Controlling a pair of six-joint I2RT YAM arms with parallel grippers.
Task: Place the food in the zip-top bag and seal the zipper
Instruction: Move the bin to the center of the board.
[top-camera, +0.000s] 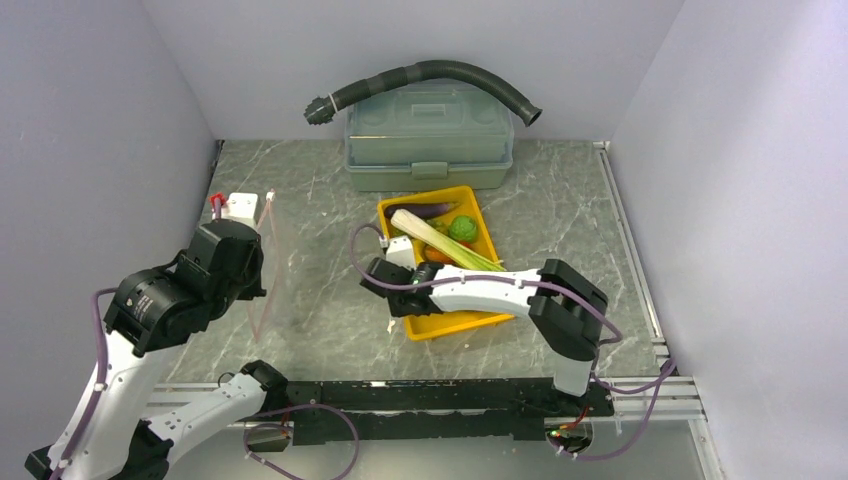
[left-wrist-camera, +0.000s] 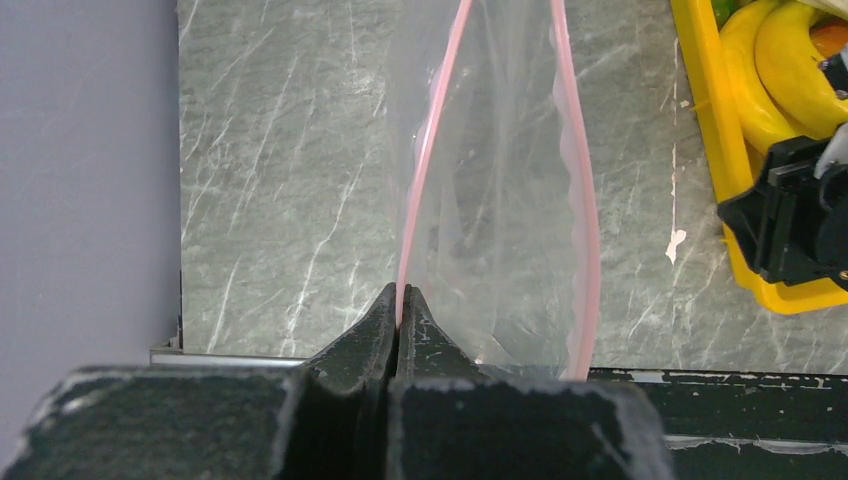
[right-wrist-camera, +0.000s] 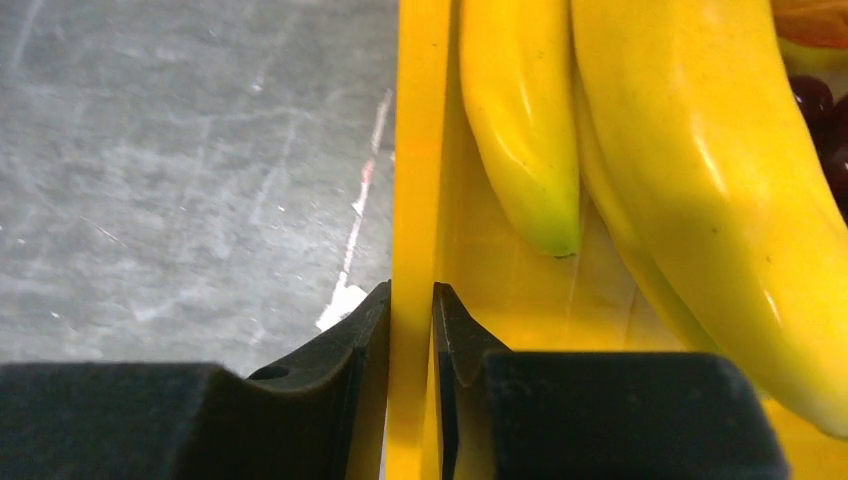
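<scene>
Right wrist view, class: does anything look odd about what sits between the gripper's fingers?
Yes. The right gripper straddles the side wall of the yellow tray, one finger outside, one inside, instead of any food; the bananas lie ungripped beside it.

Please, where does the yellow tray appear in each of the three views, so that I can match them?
Top external: the yellow tray lies near the centre, slightly right, in front of the grey-green box.
Left wrist: the tray is a strip along the right edge, upper part.
Right wrist: the tray's wall runs vertically through the middle.
Shared landmark: the right claw, astride that wall, shows in all three views.
</scene>
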